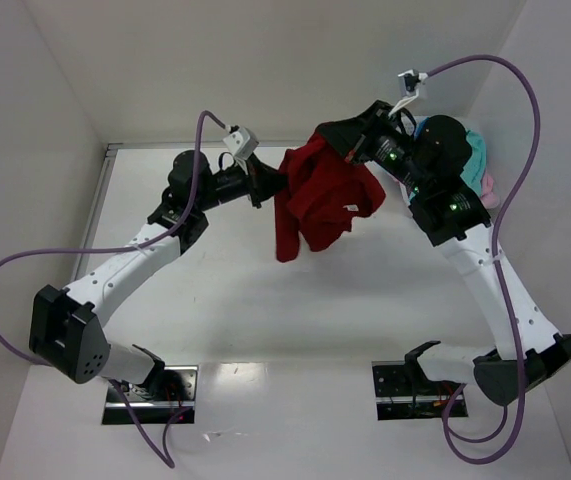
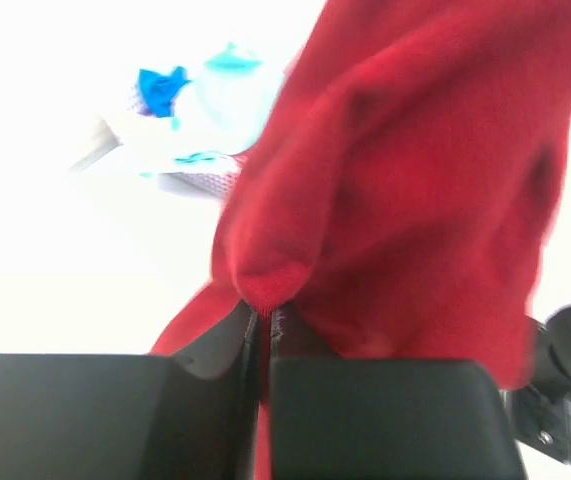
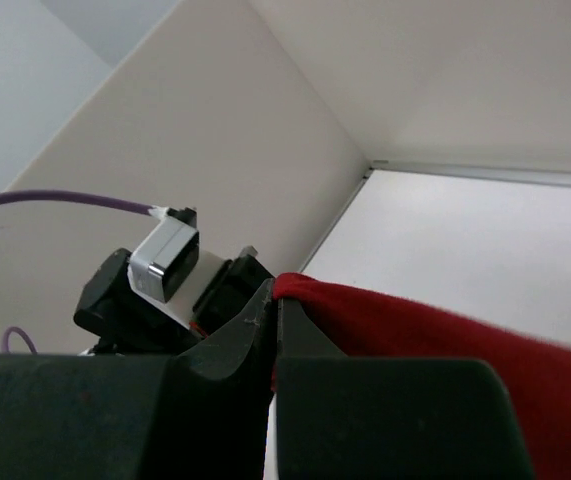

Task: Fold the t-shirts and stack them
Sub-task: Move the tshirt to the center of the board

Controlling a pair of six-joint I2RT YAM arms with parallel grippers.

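Note:
The dark red t-shirt [image 1: 317, 196] hangs in the air between both arms above the far middle of the table. My left gripper [image 1: 271, 187] is shut on its left edge; in the left wrist view [image 2: 263, 312] the red cloth [image 2: 405, 190] is pinched between the closed fingers. My right gripper [image 1: 337, 143] is shut on its upper right part; the right wrist view [image 3: 275, 295] shows red cloth [image 3: 435, 335] clamped in the jaws. Teal and pink shirts [image 1: 477, 165] lie at the far right behind my right arm, also as teal and blue cloth in the left wrist view [image 2: 200, 105].
White walls enclose the table [image 1: 245, 300] on the left, back and right. The pale basket [image 2: 200, 178] with the other shirts sits at the far right corner. Purple cables [image 1: 25, 260] loop beside each arm. My left wrist camera [image 3: 165, 262] shows in the right wrist view.

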